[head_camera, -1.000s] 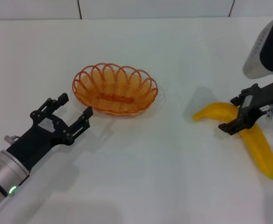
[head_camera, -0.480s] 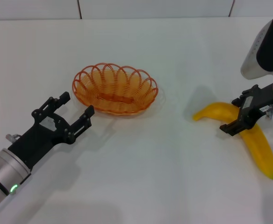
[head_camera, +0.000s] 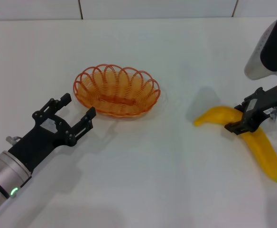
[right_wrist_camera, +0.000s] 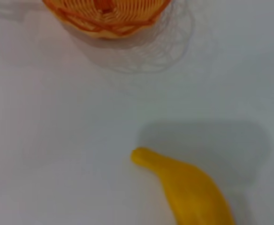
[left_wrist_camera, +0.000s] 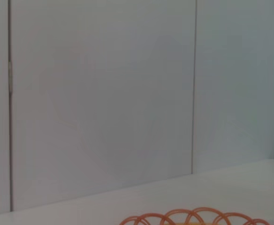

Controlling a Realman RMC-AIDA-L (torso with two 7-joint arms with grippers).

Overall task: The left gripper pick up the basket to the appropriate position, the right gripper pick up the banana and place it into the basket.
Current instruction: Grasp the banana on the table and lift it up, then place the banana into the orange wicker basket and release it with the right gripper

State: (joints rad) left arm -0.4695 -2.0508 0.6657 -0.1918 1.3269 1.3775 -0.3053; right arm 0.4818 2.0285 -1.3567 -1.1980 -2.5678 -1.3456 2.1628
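The orange wire basket (head_camera: 116, 90) rests on the white table, left of centre; its rim (left_wrist_camera: 193, 218) also shows in the left wrist view, and the basket (right_wrist_camera: 106, 14) in the right wrist view. My left gripper (head_camera: 77, 108) is open, just short of the basket's near-left rim and not touching it. The yellow banana (head_camera: 264, 152) lies on the table at the right. My right gripper (head_camera: 241, 118) straddles the banana's middle from above, fingers closing in on both sides. The right wrist view has the banana's (right_wrist_camera: 188, 187) end in it, well apart from the basket.
The white table (head_camera: 148, 180) spreads wide between basket and banana. A pale panelled wall (left_wrist_camera: 104, 93) stands behind the table's far edge. The right arm's white housing (head_camera: 266, 47) hangs above the table at far right.
The right gripper's fingers have drawn in toward the banana, and the banana's left tip has shifted slightly down and left. The left gripper has crept a little toward the basket.
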